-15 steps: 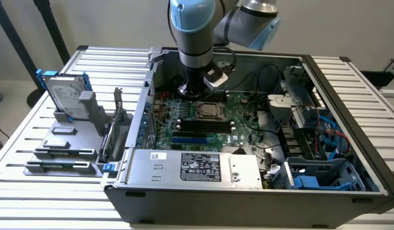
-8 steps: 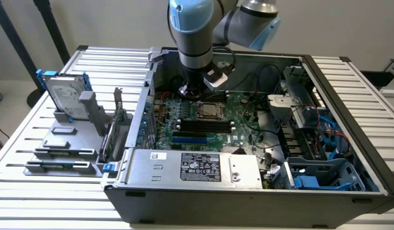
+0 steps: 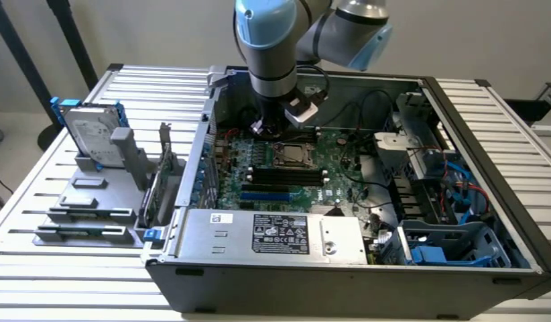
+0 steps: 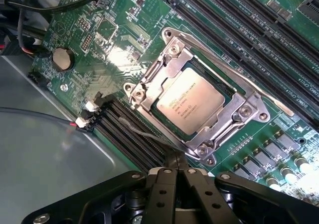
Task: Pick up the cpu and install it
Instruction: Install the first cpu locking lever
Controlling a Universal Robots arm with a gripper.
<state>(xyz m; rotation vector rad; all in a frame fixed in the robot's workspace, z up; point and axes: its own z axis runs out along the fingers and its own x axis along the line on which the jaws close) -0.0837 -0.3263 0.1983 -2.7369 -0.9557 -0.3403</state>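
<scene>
- The arm (image 3: 273,47) reaches down into the open computer case (image 3: 347,265), which lies on its side on a slatted worktop (image 3: 43,181).
- The jaws (image 4: 175,160) are clenched together with nothing between them; in the wrist view their tips meet in a point just beside the socket frame, over a bank of black slots (image 4: 130,134).
- The cpu (image 4: 190,100) already sits in its socket (image 4: 249,102) on the green motherboard (image 4: 119,45). Its silver-grey top with printed text faces up, and the metal frame lies around its edges.
- In the exterior view the socket (image 3: 291,155) is near the board's middle, and the jaws (image 3: 265,132) hang just at its 10 o'clock, close above the board.
- Judgement on the step: the chip is no longer being carried, so the pick and the placing look done. What is in hand seems to be the securing or checking of the socket.
- I cannot tell from these views whether the thin retention lever (image 4: 234,69) running along the frame is fully latched.
- Any next move here calls for care: the shut tips are close to fine board parts, so motion should be slow and straight, with no sideways drag across the slots.
- Outside the case, at its 9 o'clock in the exterior view, a grey holder (image 3: 88,208) carries a hard drive with blue rails (image 3: 92,134); it is well apart from the work.
</scene>
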